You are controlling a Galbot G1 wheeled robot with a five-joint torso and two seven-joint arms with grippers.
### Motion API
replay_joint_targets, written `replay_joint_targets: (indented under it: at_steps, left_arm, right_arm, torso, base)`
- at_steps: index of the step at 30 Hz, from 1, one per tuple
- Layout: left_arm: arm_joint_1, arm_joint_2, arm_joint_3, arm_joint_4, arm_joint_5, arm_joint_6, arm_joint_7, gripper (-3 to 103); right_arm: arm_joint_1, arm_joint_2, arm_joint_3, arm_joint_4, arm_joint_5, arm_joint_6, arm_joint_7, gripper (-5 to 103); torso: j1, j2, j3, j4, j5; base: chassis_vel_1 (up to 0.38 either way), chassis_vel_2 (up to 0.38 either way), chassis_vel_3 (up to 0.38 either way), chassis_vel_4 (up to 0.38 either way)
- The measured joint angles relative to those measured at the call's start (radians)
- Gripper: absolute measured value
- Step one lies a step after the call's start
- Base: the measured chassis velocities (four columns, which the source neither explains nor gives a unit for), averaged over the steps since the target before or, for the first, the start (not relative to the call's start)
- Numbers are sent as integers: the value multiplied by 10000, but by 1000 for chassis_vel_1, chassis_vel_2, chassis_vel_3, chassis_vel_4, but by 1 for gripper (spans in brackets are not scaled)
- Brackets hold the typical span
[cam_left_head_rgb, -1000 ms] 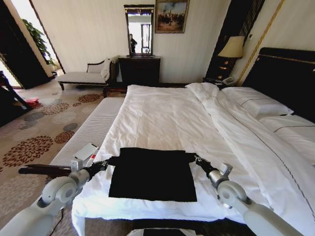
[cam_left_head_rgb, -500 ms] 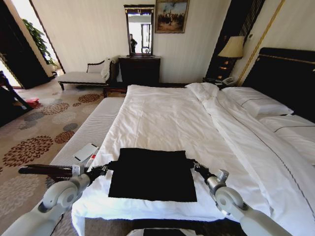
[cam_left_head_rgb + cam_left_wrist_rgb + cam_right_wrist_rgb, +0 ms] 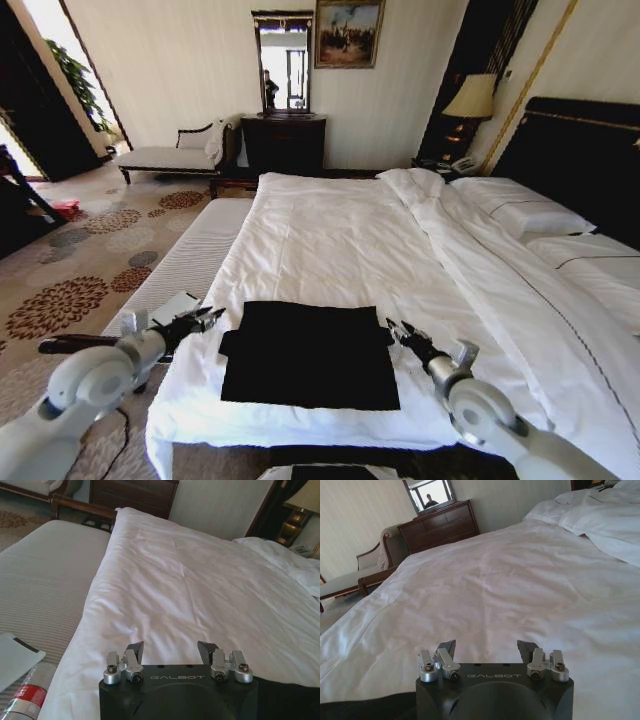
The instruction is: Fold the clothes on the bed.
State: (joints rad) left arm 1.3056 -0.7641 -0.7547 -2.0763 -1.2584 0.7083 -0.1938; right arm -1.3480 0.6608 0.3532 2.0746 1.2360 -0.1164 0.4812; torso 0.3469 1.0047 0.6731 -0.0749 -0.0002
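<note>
Item: black T-shirt [image 3: 310, 355], folded to a rough rectangle, lower centre of the head view, lying near the foot edge of the bed [image 3: 340, 240]. Left gripper [image 3: 203, 320] at its left edge, right gripper [image 3: 400, 333] at its right; both with fingers apart, empty. Risk: either gripper might catch the white sheet along with the cloth; the layers probably sit loose and could slip open.

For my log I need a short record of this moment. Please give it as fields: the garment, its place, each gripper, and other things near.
garment: black T-shirt, lying flat, folded to a rectangle
place: near edge of the bed, on white bedding
left gripper: open, beside the shirt's left edge, holding nothing
right gripper: open, beside the shirt's right edge, holding nothing
nearby: white bench left of the bed
</note>
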Motion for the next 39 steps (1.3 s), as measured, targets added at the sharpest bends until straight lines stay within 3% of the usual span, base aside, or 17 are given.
replay_joint_targets:
  at_steps: [5,7,9,11,15,28,29,32,34,38,39]
  left_arm:
    - [-1598,-1065,1136,1492,-457,307,33,84]
    - [-1800,-1256,1377,1856,-370,316,215,84]
    - [-2035,-1525,1667,2436,-229,316,618,94]
    - [-2212,-1780,1890,3037,-100,317,1102,100]
    - [-2468,-2136,2168,3847,94,316,1621,100]
    - [-3092,-2856,2667,5003,509,291,1977,101]
    - [-3092,-2856,2667,5003,509,291,1977,101]
    - [-3160,-2889,2707,5183,685,286,2046,88]
    - [-3169,-2898,2714,5236,734,285,2077,88]
    - [-3195,-2964,2724,5332,774,282,2160,66]
    - [-3195,-2964,2724,5332,774,282,2160,66]
  right_arm:
    - [1139,293,-736,-1034,-21,-198,-167,90]
    - [1289,372,-854,-1199,-47,-208,-179,90]
    - [1481,496,-996,-1444,-96,-215,-184,98]
    - [1596,597,-1049,-1625,-111,-230,-171,100]
    - [1657,706,-1056,-1845,-114,-260,-110,100]
    - [1754,785,-1127,-2021,-118,-323,24,100]
    - [1754,785,-1127,-2021,-118,-323,24,100]
    - [1737,775,-1126,-2046,-116,-335,57,100]
    - [1735,774,-1125,-2048,-116,-337,66,100]
    - [1734,734,-1130,-2050,-120,-351,93,100]
    - [1734,734,-1130,-2050,-120,-351,93,100]
  torso:
    - [1,-1,0,-6,5]
    - [0,0,0,-9,4]
    - [1,-1,0,-6,2]
    - [1,-1,0,-1,2]
    - [-1,0,-1,-3,2]
    - [-2,0,-2,-4,3]
    - [-2,0,-2,-4,3]
    - [-2,0,-2,-4,3]
    - [-2,0,-2,-3,3]
    - [-3,0,-2,-3,2]
    - [-3,0,-2,-3,2]
  base:
    - [0,0,0,0]
    - [0,0,0,0]
    - [0,0,0,0]
    - [0,0,0,0]
    - [0,0,0,0]
    - [0,0,0,0]
    - [0,0,0,0]
    - [0,0,0,0]
    - [0,0,0,0]
    - [0,0,0,0]
    - [0,0,0,0]
